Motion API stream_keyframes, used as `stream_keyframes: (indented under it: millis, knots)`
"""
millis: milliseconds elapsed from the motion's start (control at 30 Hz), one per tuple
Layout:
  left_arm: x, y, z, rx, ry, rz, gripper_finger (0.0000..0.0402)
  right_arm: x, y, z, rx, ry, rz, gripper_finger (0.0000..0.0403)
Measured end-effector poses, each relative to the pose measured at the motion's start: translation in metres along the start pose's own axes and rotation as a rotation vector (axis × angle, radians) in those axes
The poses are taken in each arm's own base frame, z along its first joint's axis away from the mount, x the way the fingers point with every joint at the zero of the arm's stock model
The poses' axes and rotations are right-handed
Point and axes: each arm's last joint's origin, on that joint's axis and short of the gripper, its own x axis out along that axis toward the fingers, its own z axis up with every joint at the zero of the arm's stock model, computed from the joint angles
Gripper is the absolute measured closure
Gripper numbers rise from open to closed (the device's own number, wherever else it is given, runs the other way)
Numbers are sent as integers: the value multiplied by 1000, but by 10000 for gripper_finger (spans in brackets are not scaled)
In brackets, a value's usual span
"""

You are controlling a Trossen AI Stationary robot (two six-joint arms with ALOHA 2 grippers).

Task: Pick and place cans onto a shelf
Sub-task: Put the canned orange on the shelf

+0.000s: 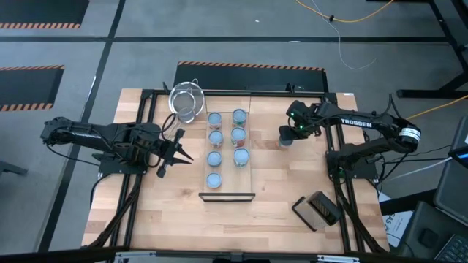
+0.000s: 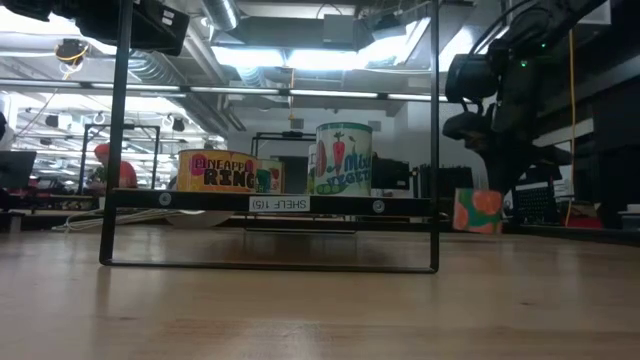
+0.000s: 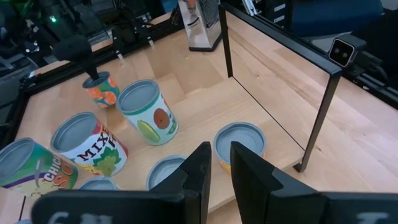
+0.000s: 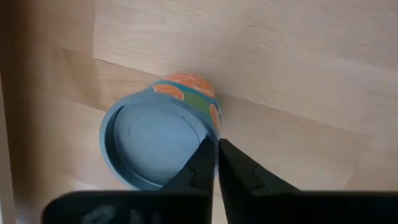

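At the right gripper [image 4: 216, 152], nearest item: loose can [image 4: 155, 146], pale blue top, orange-and-green label, standing on the table [image 1: 278, 212] right of the shelf [image 1: 227, 173]. Fingers are drawn almost together on its rim and appear to pinch it.

Handling note: a rim pinch probably gives little hold. Lift straight up, keep the can level, clear the shelf's black frame, and set it in the empty right-column place at the black-bar end.

Next item out: the shelf, carrying seven cans [image 1: 215, 136], four in the left column and three in the right.

Beyond it, the left gripper [image 1: 179, 152] waits just beside the shelf's left edge, fingers slightly apart, holding nothing.

View notes: only the right wrist view shows the rim contact. Only the low view shows the shelf as a raised board on a thin frame. Only the high view gives the can count and the strainer.
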Motion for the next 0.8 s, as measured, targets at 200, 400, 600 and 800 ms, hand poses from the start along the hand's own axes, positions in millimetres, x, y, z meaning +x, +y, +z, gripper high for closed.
stream_keyframes:
  millis: [200, 400, 600, 800]
  knots:
    - [0, 0, 0, 0, 0, 0, 347, 0, 0, 0, -25, -2, 2, 357]
    - [0, 0, 0, 0, 0, 0, 347, 0, 0, 0, -35, -3, 2, 340]
    - [0, 0, 0, 0, 0, 0, 347, -3, 2, 0, -126, 25, 31, 339]
    - [0, 0, 0, 0, 0, 0, 347, -26, 18, 9, -312, -36, 89, 339]
